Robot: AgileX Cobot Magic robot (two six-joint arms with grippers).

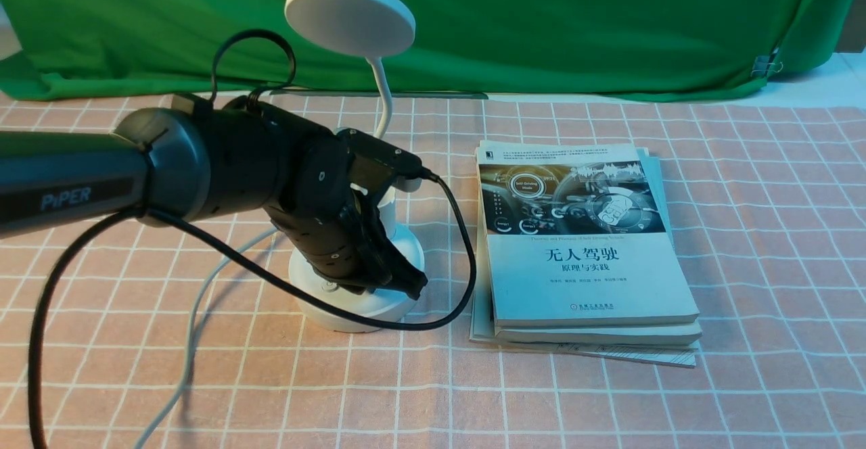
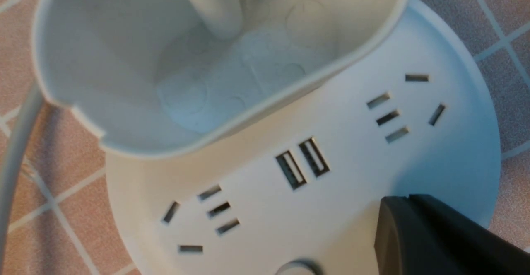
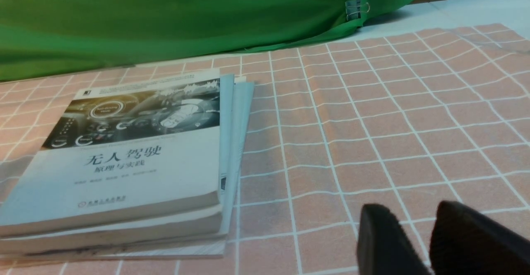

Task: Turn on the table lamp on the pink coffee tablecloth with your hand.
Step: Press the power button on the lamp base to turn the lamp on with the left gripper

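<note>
The left arm (image 1: 223, 165) reaches in over the pink checked cloth (image 1: 609, 402) on the worktop, its black cable (image 1: 32, 381) looping in front of the lamp (image 1: 365, 310). The left pincer (image 1: 406, 281) points down at the near edge of the lamp's round base, close to a round button (image 2: 296, 266). Its jaws are shut, though only one dark finger (image 2: 434, 237) shows from the wrist. A stack of books (image 1: 582, 266) lies just right of the lamp. Beyond the books from the lamp, the right pincer (image 3: 418, 242) sits low over bare cloth, with only a narrow gap between its jaws. Farther back, the lamp's disc head (image 1: 350, 16) rises before the green backdrop (image 1: 575, 23).
</note>
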